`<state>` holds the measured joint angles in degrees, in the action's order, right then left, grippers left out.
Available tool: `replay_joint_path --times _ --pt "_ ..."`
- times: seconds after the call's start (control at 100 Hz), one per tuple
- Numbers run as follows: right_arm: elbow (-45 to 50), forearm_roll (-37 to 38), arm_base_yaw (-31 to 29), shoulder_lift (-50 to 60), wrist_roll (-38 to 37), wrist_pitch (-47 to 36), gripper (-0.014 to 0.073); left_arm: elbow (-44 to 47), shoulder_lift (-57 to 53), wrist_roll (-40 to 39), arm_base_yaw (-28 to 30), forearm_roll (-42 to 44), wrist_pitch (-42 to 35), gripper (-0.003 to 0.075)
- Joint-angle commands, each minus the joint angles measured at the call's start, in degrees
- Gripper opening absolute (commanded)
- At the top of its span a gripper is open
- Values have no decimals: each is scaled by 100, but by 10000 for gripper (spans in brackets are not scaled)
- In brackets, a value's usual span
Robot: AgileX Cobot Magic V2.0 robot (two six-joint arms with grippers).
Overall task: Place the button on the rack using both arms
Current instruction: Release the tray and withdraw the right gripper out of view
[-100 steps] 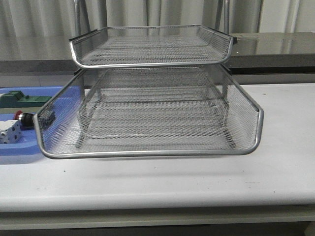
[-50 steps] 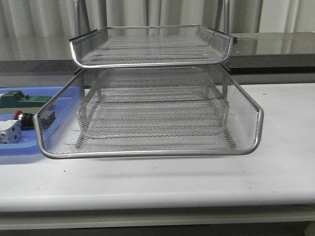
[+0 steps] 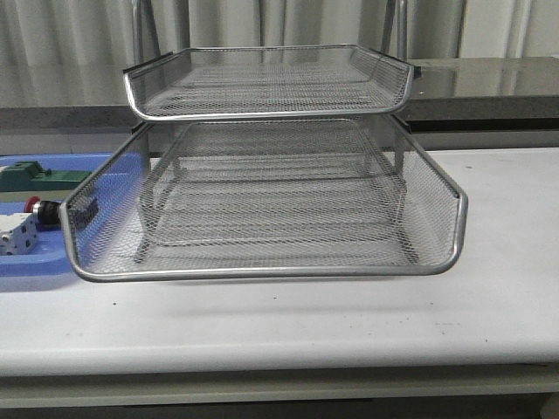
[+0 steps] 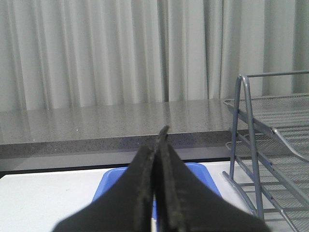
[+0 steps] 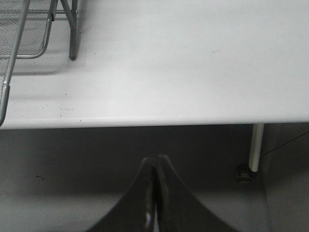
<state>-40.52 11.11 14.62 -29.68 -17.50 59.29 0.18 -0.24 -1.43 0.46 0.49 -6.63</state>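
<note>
At the bench's left edge, inside the blue tray (image 3: 35, 266), the button (image 3: 42, 209) lies on its side, red head toward the left edge, black body pointing right toward the rack (image 3: 262, 201); its rear end is hidden behind the mesh of the rack's pulled-out lower tier. A white component (image 3: 16, 234) sits just in front of it and a green block (image 3: 22, 175) behind it, so room around it looks tight.

Neither arm shows in the front view. The left gripper (image 4: 157, 145) has its 2 fingers pressed together on nothing, looking level across the blue tray's far rim with the rack's frame off to one side. The right gripper (image 5: 155, 169) is likewise clenched and empty, sitting off the bench's front edge, above the tabletop level, near one rack leg.

My judgement: the left arm is the nearer one, since the button lies on its side of the bench. It would need to part its fingers and come down across the button's short axis. The rack's overhanging corner crowds the button's right end; the open approach is from above and the left.
</note>
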Motion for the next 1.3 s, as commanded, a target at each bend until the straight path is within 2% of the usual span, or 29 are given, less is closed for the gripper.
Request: replay_joint_path --times 0.0,0.23,0.35,0.47,0.69,0.91,1.05,1.29 --pt "-188 161 7 -34 -4 -271 -71 194 -189 -58 20 -49 -473 -20" --pt "-188 161 7 -34 -4 -271 -71 61 -179 -58 20 -242 -431 -20" --pt "-188 161 7 -34 -4 -271 -71 -494 -10 -58 20 -453 403 -20" --pt "-188 161 7 -34 -4 -271 -71 -1208 429 -58 20 -532 839 -20" --pt "-188 161 7 -34 -4 -271 -71 -2677 1851 -58 20 -532 1460 -20" --pt "-188 161 7 -34 -4 -271 -71 -4389 3628 -46 20 -445 3267 -20" --pt "-188 161 7 -34 -4 -271 -71 -5336 4787 420 20 -437 4256 -20" --pt "-188 161 7 -34 -4 -271 -71 -6331 6338 954 20 -437 4918 -20"
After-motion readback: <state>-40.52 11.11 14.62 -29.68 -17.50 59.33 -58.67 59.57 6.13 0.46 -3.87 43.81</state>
